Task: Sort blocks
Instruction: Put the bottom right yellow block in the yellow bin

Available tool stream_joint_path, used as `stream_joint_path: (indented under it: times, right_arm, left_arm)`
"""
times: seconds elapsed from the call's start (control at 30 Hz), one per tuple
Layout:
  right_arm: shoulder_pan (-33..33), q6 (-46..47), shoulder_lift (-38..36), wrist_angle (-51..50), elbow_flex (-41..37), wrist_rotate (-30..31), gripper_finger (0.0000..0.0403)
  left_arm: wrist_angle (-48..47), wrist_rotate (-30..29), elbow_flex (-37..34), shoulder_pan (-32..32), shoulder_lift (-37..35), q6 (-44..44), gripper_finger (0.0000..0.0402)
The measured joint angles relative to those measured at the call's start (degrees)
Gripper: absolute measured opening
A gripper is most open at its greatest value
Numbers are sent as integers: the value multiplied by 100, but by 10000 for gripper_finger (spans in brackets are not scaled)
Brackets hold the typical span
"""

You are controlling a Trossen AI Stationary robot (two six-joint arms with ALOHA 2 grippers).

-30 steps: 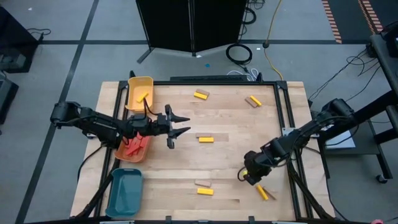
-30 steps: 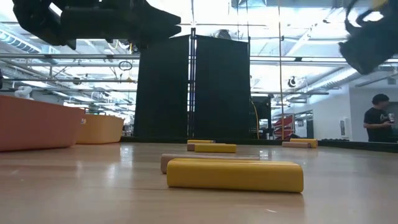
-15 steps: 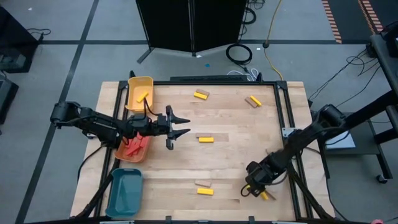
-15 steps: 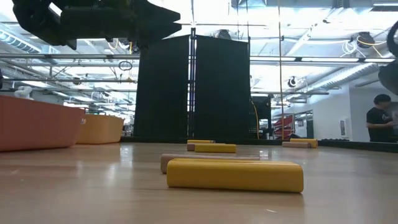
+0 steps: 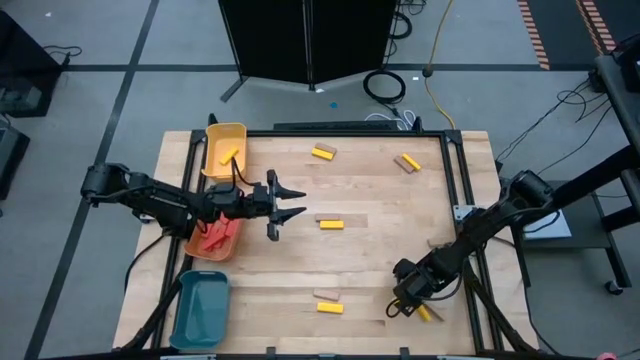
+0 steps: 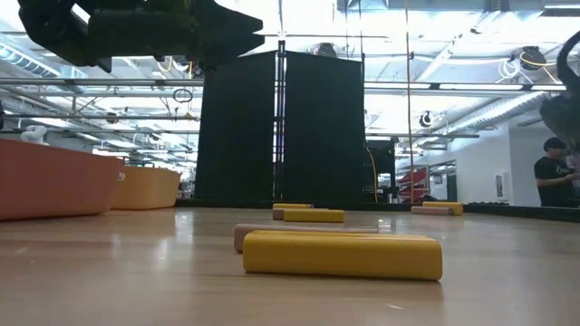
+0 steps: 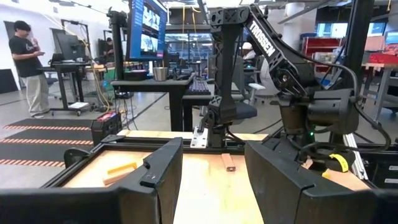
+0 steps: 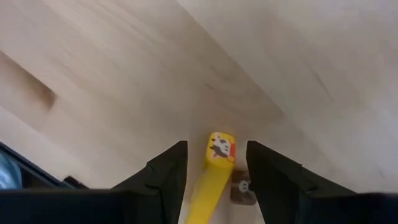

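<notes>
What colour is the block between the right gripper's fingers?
Yellow: small flat bar, clearest in the right wrist view.

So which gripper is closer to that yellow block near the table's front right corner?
The right gripper: its open fingers straddle the yellow block right there. The left gripper hangs open across the table by the orange tray.

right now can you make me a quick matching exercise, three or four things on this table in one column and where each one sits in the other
Things:
1. yellow tray
2. teal tray
3. left gripper
4. right gripper

Places:
A. near-left corner of the table
B. straddling a yellow block near the table's front right
C. far-left corner, one yellow block inside
D. open, beside the orange tray

Pairs: 1-C, 2-A, 3-D, 4-B
</notes>
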Motion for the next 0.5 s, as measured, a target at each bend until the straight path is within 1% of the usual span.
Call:
stream_joint_path:
  times: [0.13, 0.23, 0.33, 0.5]
  right_arm:
    - [8, 15, 190, 1, 2, -267, 158]
    - [-7, -9, 298, 28, 22, -414, 145]
    - [-7, -90, 330, 39, 22, -431, 118]
    - [0, -108, 224, 89, -4, -414, 59]
  left_arm:
    - [-8, 0, 0, -1, 0, 0, 171]
    - [-14, 0, 0, -1, 0, 0, 171]
    - [-16, 0, 0, -1, 0, -2, 171]
    - [-14, 0, 0, -1, 0, -2, 171]
